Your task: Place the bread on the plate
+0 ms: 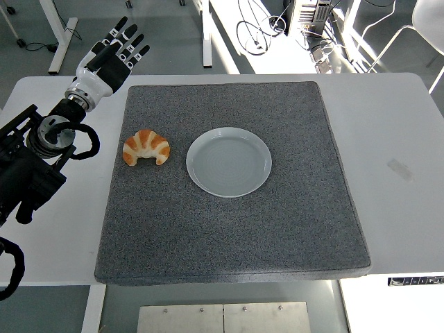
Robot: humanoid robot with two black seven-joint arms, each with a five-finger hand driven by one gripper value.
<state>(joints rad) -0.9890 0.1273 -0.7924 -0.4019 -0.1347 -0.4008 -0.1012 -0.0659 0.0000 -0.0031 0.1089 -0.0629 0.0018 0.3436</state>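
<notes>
The grey mat (236,229) is lying on the white table (395,125), reaching close to its near edge. The bread (146,147), a croissant, is resting on the mat's left part, just left of the white plate (229,161) and not touching it. The left hand (109,59) is hovering over the far left corner, fingers spread, gripping nothing.

Lab: desk legs (59,35), floor cables (260,31)
</notes>
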